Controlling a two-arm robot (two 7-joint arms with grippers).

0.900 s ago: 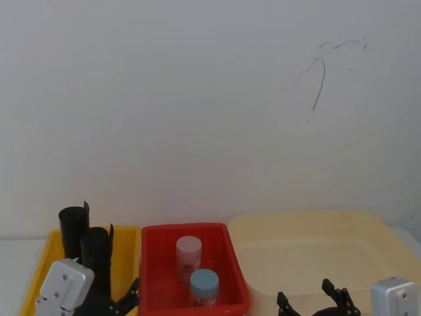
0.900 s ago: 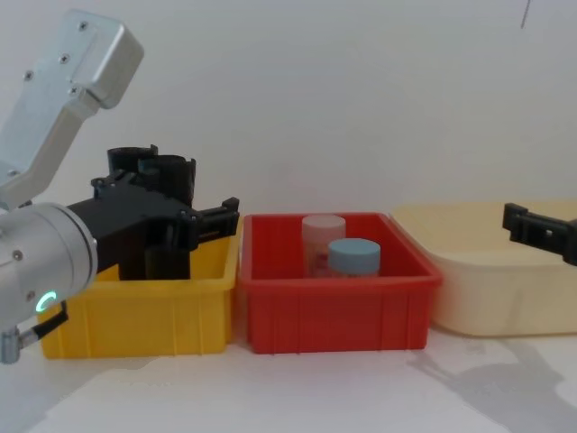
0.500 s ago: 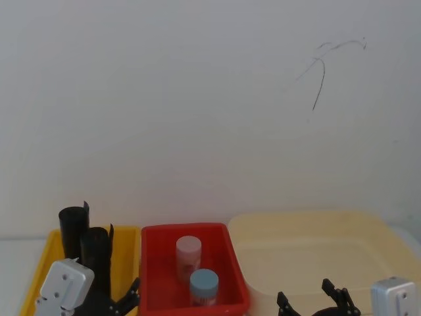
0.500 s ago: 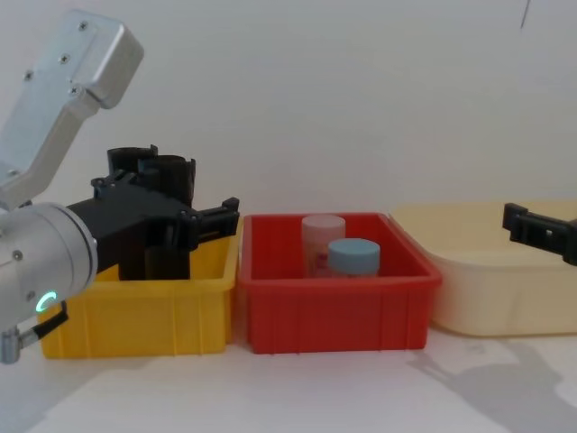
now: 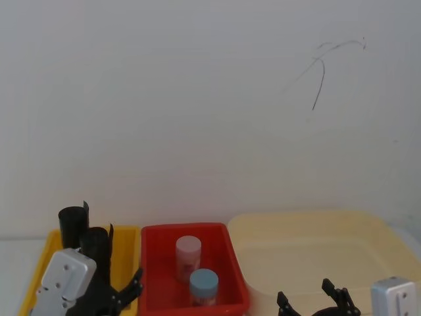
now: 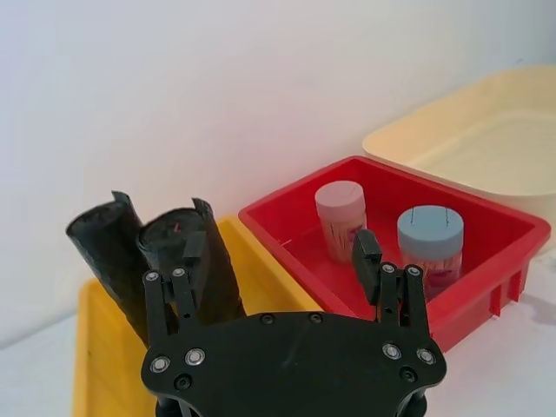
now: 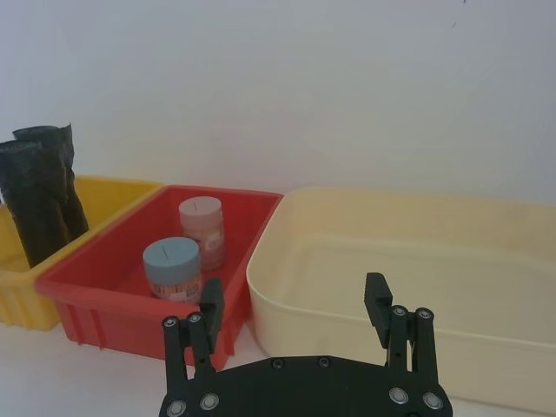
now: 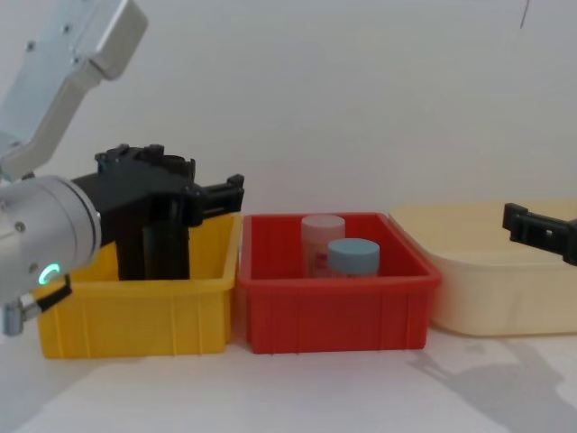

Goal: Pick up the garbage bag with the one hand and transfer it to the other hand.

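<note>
Two black rolls stand upright in the yellow bin (image 5: 128, 240). The nearer one is the garbage bag (image 5: 99, 253) (image 6: 213, 274); the other roll (image 5: 72, 224) (image 6: 109, 252) stands behind it. My left gripper (image 6: 278, 252), on the green-lit wrist (image 8: 45, 239), is open at the bag's upper part. One fingertip (image 6: 189, 252) lies in front of the bag, and the other hangs over the red bin. I cannot tell whether it touches the bag. My right gripper (image 7: 294, 295) (image 5: 306, 297) is open and holds nothing, low over the cream tub.
A red bin (image 8: 338, 307) beside the yellow one holds a pink-lidded jar (image 8: 322, 225) and a blue-lidded jar (image 8: 353, 253). A wide cream tub (image 8: 487, 298) stands to the right. A white wall runs close behind all three.
My left gripper has risen a little and shifted slightly towards the red bin. The rolls and the right gripper have not moved.
</note>
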